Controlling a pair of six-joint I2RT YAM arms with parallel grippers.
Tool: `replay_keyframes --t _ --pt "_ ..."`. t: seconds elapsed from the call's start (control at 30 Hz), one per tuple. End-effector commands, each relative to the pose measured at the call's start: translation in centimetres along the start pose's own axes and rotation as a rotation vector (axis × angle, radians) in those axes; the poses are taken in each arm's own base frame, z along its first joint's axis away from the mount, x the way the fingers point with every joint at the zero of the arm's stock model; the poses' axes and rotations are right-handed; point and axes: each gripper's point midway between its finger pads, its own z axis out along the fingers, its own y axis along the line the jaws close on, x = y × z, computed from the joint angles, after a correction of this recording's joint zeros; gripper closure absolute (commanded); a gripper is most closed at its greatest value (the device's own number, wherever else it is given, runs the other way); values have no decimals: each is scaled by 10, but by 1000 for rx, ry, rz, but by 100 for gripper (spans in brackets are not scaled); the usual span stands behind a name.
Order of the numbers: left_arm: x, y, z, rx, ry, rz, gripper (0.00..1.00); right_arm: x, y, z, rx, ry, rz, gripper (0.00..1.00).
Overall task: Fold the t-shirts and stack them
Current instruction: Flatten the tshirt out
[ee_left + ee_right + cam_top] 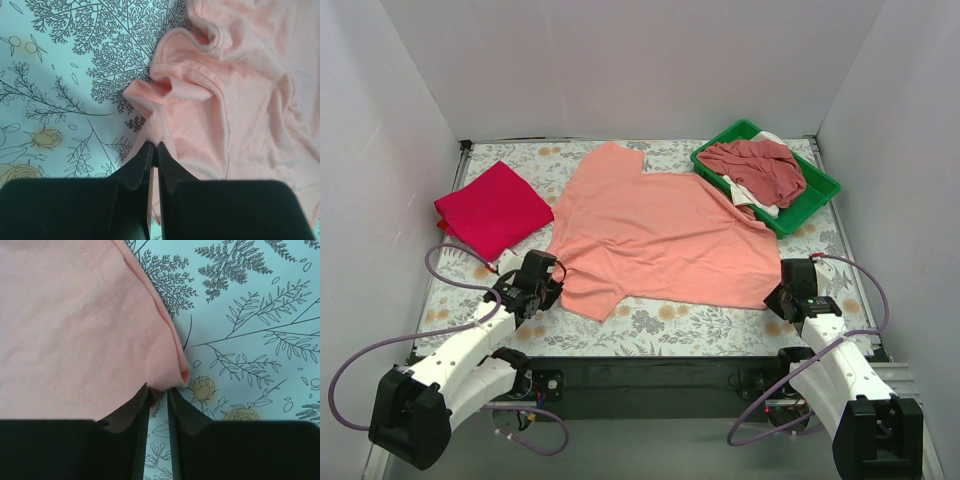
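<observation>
**Clerk:** Salmon-pink t-shirt [660, 235], item one. Location?

**Checker:** Middle of the bench, spread open and mostly flat, with shallow wrinkles. Its far-right part reaches the near-left side of the green tray [820, 190]. Its near border runs close to the near edge of the bench.

**Clerk:** Contact points?

**Checker:** Two. The left gripper [154, 146] sits at the shirt's near-left end. Its fingers are pressed almost together on a rumpled, hemmed fold of the cloth. The right gripper [159, 389] sits at the shirt's near-right corner, with its fingers drawn in to a narrow slit. The folded tip of the hem lies between them, not yet nipped.

**Clerk:** Item two?

**Checker:** Crimson-red t-shirt [492, 209], folded into a flat square. It lies by the left edge, toward the far-left corner, just clear of the salmon-pink one.

**Clerk:** Items three and four?

**Checker:** Dusty rose-red t-shirt [755, 168], crumpled, on top inside the tray. White t-shirt [760, 205], under it, showing only at the near side and far rim.

**Clerk:** The tray's position?

**Checker:** Far-right corner, set at an angle to the bench edges.

**Clerk:** Surface?

**Checker:** Bench [680, 325] covered in pale cloth printed with flowers and ferns. White walls stand on the left, far and right sides.
</observation>
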Motion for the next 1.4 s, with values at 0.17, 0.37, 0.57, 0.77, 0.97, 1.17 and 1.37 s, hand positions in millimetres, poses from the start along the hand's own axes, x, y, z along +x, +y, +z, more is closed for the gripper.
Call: replay_keyframes --t 0.17,0.37,0.57,0.77,0.97,1.17,1.37 --pt "-14 -6 -7 18 -54 -20 100 -9 -3 -4 14 -12 -89 99" --pt "-28 -42 -26 134 -64 9 100 -46 22 -24 -68 -107 -173 99" --pt "-65 -94 -69 284 -145 -30 100 -99 68 -64 -205 -222 -205 99" --pt "-114 -146 -132 459 -267 -74 100 -162 101 -123 -298 -398 -216 99" --pt "-159 -186 -204 634 -392 -66 100 -206 118 -184 -370 -551 -222 99" --pt "-196 -219 -308 871 -503 13 100 -243 127 -262 -453 -703 -222 99" --pt "-217 -229 -410 1095 -596 86 100 -260 123 -357 -593 -873 -194 99"
